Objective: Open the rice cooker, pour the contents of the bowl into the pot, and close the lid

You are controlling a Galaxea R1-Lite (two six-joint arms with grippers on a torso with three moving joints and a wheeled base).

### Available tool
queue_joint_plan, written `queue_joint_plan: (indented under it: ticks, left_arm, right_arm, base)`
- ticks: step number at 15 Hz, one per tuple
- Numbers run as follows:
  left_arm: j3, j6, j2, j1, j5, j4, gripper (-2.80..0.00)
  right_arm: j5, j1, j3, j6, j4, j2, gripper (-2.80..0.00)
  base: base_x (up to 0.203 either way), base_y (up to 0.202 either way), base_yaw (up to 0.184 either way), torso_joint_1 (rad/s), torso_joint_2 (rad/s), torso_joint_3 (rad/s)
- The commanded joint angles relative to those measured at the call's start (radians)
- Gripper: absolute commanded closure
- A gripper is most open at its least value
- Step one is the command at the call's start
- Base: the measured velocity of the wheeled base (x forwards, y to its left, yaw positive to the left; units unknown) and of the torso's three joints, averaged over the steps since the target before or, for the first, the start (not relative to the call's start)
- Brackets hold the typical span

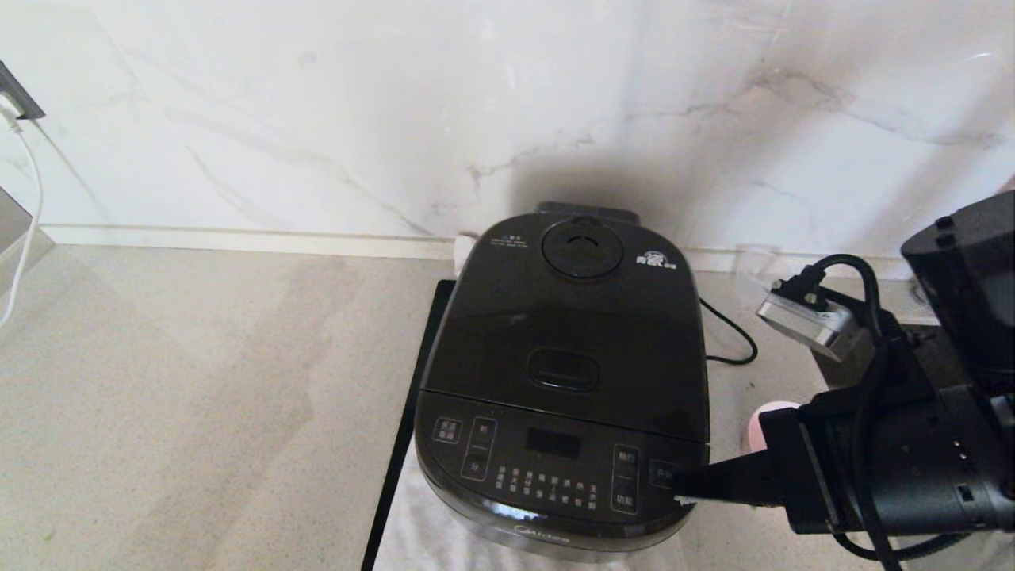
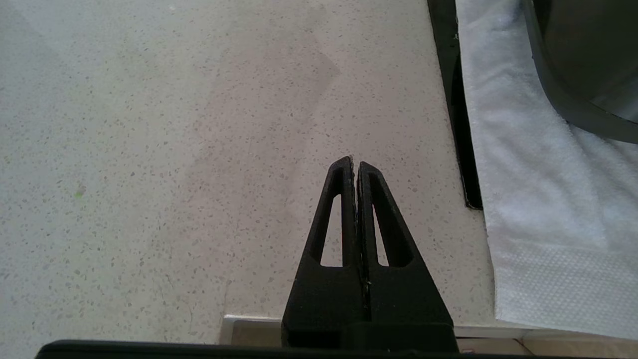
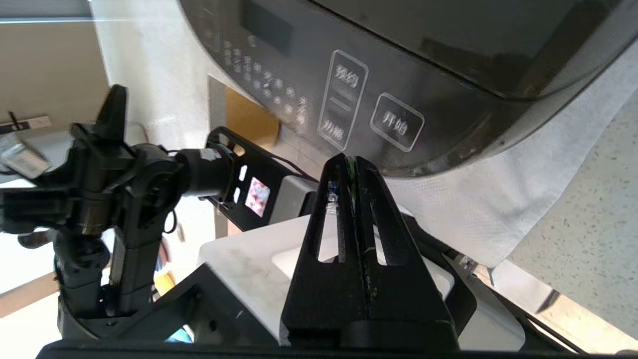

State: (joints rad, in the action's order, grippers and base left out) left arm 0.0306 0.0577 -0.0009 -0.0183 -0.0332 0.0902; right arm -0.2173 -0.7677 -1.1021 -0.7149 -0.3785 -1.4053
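The glossy black rice cooker (image 1: 563, 373) stands mid-counter with its lid (image 1: 571, 317) down, so the pot is hidden. My right gripper (image 1: 683, 484) is shut with nothing in it. Its tips are level against the front right corner of the button panel, just below the cooker's lower edge (image 3: 448, 154) in the right wrist view, where the right gripper (image 3: 351, 160) shows green specks in its seam. A sliver of the pale pink bowl (image 1: 763, 424) peeks out behind the right arm; its contents are hidden. My left gripper (image 2: 355, 162) hangs shut over bare counter, left of the cooker.
The cooker sits on a white towel (image 2: 538, 189) over a black mat (image 1: 412, 381). Its power cord (image 1: 733, 333) loops at the back right. A marble wall (image 1: 476, 119) rises close behind. A white cable (image 1: 28, 206) hangs at the far left.
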Motion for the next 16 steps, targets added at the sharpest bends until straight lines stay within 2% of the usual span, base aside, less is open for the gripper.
queue_joint_plan:
  ticks: [1,16]
  left_arm:
    - [0.000,0.001,-0.001,0.000,-0.001,0.000,0.00]
    - [0.000,0.001,-0.002,0.000,-0.001,0.000,0.00]
  right_arm:
    - [-0.004,-0.001,0.002,-0.006,0.000,-0.029,0.00]
    - [-0.009,0.010,0.004,-0.012,0.000,-0.042,0.00]
  base:
    - [0.000,0.000,0.000,0.000,0.00,0.000]
    - [0.000,0.000,0.000,0.000,0.00,0.000]
